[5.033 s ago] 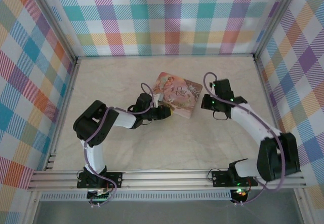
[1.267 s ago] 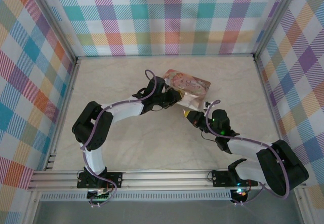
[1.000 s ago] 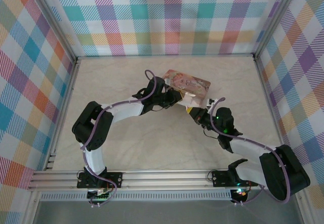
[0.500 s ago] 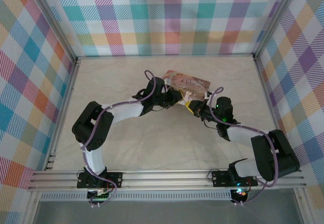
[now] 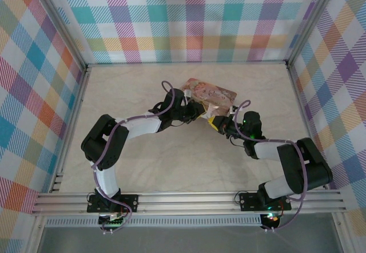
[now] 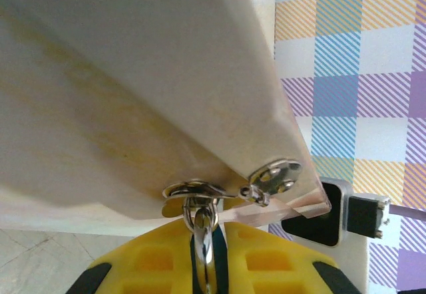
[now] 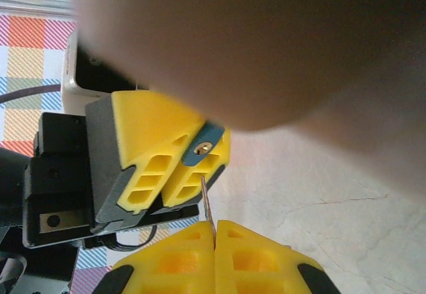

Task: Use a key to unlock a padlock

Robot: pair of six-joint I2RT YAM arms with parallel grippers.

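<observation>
White arm links (image 5: pixel 140 126) with black joints (image 5: pixel 100 141); purple cables (image 5: pixel 163 87); yellow, hollow-ribbed fingers (image 7: pixel 166 264).

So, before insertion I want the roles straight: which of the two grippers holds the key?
The right gripper: it is shut on the thin silvery key, whose tip is aimed at the blue padlock. The left gripper clamps that padlock instead.

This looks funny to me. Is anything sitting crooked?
Yes. The pink tin isn't lying flat; it looks tipped up on one side, while the left gripper pinches the padlock on its clasp.
</observation>
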